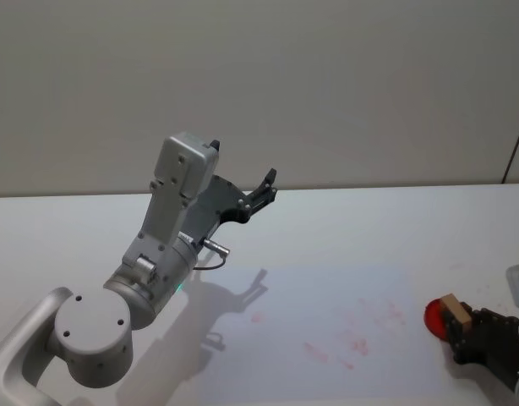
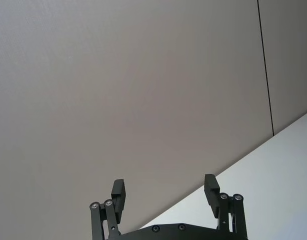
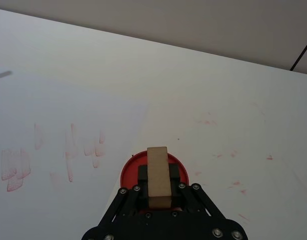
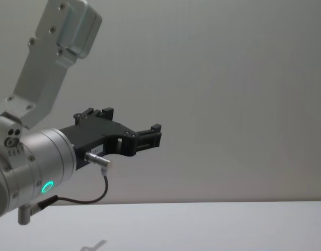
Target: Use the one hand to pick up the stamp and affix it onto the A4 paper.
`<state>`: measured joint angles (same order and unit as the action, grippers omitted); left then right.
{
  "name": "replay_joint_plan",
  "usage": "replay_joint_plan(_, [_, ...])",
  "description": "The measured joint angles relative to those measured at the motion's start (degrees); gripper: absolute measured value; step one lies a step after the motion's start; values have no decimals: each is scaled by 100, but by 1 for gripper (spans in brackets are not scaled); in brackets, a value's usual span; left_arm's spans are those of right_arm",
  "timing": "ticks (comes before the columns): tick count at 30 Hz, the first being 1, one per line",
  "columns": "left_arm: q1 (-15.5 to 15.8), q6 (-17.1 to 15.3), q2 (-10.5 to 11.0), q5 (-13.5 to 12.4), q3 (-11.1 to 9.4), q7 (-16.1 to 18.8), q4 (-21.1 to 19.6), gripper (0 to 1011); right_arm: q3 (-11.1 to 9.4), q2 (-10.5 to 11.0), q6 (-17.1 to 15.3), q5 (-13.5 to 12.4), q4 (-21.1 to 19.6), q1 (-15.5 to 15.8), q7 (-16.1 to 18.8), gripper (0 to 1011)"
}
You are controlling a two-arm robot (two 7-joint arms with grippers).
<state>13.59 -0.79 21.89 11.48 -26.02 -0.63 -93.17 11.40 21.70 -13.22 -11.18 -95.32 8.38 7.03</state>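
Right end effector (image 3: 158,186) grips light-brown wooden block stamp (image 3: 158,165) over round red pad (image 3: 129,169), right of white A4 paper (image 1: 327,313). Left end effector (image 2: 165,192) open, raised.

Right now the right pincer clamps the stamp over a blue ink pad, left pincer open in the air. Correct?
No: the ink pad under the stamp is red, not blue, as the right wrist view shows. The rest holds.

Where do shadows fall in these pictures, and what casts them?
Head view: the raised left gripper and its arm cast a soft grey shadow on the table and the paper. Chest view: a faint small shadow on the table near the bottom edge. Right wrist view: even light, no glare on the stamp.
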Motion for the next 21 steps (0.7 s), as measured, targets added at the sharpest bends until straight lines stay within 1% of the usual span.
replay_joint_plan(15, [0,0,0,0,0,0,0,1001,-12,-43,-24,20,89,-41,-18,220])
replay_joint_plan(21, [0,0,0,0,0,0,0,1001,-14,-86,111,34,131,-64,-87,220])
